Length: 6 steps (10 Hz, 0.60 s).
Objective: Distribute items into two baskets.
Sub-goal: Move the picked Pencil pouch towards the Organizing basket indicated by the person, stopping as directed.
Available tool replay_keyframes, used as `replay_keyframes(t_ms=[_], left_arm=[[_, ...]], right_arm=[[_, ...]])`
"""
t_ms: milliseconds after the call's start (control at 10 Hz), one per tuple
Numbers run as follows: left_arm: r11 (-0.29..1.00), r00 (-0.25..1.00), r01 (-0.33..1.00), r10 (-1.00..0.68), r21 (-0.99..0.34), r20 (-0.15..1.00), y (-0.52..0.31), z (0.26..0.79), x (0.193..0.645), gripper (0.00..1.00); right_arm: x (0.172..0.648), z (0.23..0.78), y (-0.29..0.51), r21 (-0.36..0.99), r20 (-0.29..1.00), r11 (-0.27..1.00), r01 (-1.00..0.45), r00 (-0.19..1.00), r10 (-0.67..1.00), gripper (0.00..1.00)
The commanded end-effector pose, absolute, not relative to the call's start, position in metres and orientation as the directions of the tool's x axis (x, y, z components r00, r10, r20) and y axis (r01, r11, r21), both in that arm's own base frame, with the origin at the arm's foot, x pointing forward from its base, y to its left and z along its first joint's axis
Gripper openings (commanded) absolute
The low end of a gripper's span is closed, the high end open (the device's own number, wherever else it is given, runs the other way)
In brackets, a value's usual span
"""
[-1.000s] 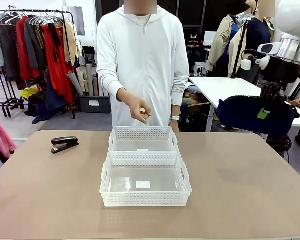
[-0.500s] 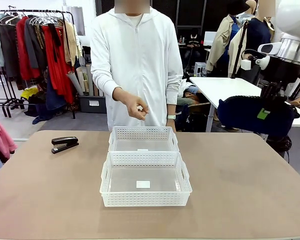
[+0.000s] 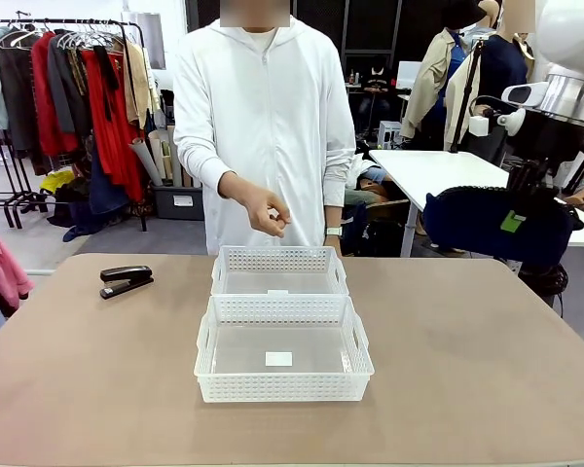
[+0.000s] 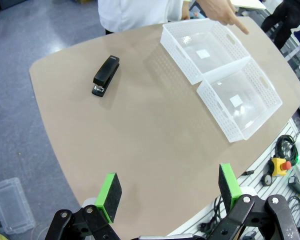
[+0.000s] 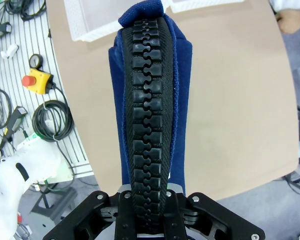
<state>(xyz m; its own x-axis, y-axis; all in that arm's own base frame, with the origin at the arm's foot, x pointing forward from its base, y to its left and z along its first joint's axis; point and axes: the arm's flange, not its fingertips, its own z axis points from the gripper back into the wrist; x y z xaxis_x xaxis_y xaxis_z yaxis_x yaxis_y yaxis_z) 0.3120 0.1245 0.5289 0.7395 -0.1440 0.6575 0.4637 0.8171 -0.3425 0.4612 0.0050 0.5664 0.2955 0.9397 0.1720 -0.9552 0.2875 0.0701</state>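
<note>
— Front view first: found the right gripper (image 3: 511,224) clamped shut on the blue pouch (image 3: 472,226), up in the air past the right edge of the table (image 3: 467,341).
— Lay which way from the baskets?
— Hung well to the right of both, and higher. Sat mid-table, touching, near basket (image 3: 282,386) in front, far basket (image 3: 277,259) right behind, nothing in either but a small label.
— And the pouch's long axis?
— Ran left to right, like the baskets' long sides. Showed, from the right wrist, its free end aimed toward the baskets, zipper facing the camera. Seemed to need a carry leftward and a lowering, little turning.
— Anything in the way?
— Saw a person's hand (image 3: 268,211) hovering over the far basket, finger out. Judged the near basket the clearer target.
— Stapler (image 3: 127,280)?
— Lay flat at the far left, well apart from the baskets, nearer the left gripper (image 4: 168,189), jaws wide and empty, high over that side.
</note>
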Motion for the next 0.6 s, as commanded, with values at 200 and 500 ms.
replay_keyframes(t_ms=[200, 500], left_arm=[[0.816, 0.738, 0.465, -0.144, -0.343, 0.659, 0.125, 0.529, 0.312, 1.0], [0.816, 0.738, 0.465, -0.144, -0.343, 0.659, 0.125, 0.529, 0.312, 1.0]], right_arm=[[0.472, 0.557, 0.01, -0.002, 0.163, 0.32, -0.947, 0.316, 0.935, 0.0], [0.495, 0.546, 0.027, -0.046, 0.137, 0.272, -0.961, 0.264, 0.955, 0.0]])
